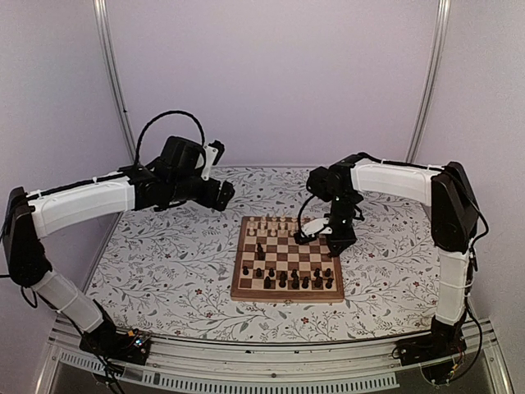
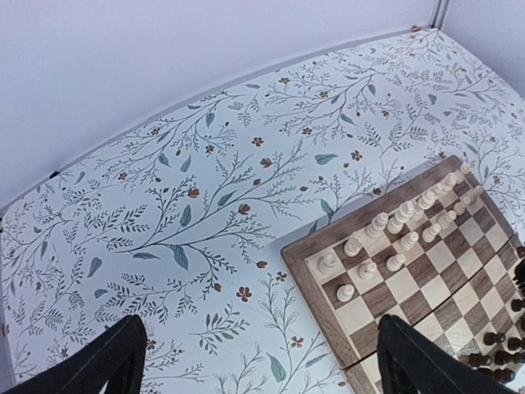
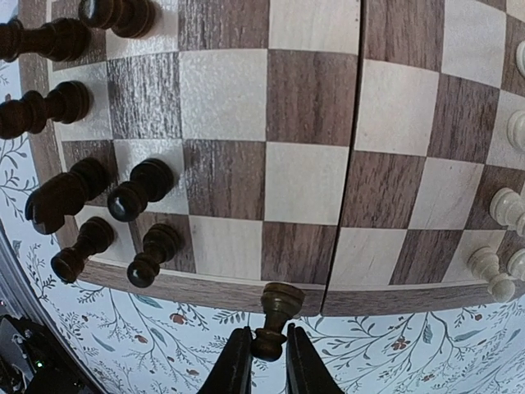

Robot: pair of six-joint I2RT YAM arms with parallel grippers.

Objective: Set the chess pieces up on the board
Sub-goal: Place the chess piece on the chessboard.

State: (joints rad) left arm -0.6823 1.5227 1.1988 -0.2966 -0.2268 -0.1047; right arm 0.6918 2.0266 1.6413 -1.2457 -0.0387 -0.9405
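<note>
**A:** What do we see here, largest first?

**B:** We see the floral tabletop [image 1: 164,271] carrying the board [image 1: 286,296] near its middle, with open margin on every side. The pale pieces [image 1: 271,223] line the far rows and the dark pieces [image 1: 291,281] the near rows. One dark piece [image 1: 259,250] stands apart at mid-board.

**A:** And the arms?

**B:** The left jaws stand wide and hold nothing, above the tabletop well to the left of the board. We judge that this leaves the board free for the other arm. The right jaws are narrowed on a brown pawn [image 3: 277,308], gripped by its head, with its base over the board's right rim beside the centre seam. The middle squares next to it are bare, so we judge that it has room to enter.
</note>
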